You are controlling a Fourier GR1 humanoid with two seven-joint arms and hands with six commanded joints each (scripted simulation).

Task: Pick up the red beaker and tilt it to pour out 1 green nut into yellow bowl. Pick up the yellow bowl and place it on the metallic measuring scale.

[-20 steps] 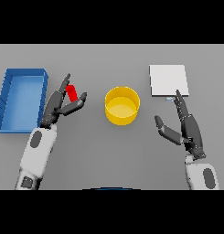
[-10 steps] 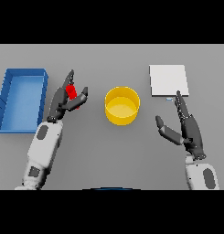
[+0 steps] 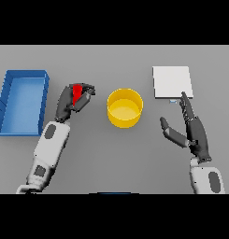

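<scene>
The red beaker is gripped in my left hand, whose fingers and thumb curl round it, left of the yellow bowl. Only a strip of the beaker shows between the fingers. The bowl stands at the table's middle, and no nut can be made out inside it. At the back right lies the pale square measuring scale. Below the scale, my right hand rests open, fingers straight and pointing toward the scale's front edge.
A blue open tray sits at the far left, just beyond my left hand.
My left hand's fingers have closed round the red beaker. The hand and beaker have shifted slightly right toward the bowl. The right hand has stayed still.
</scene>
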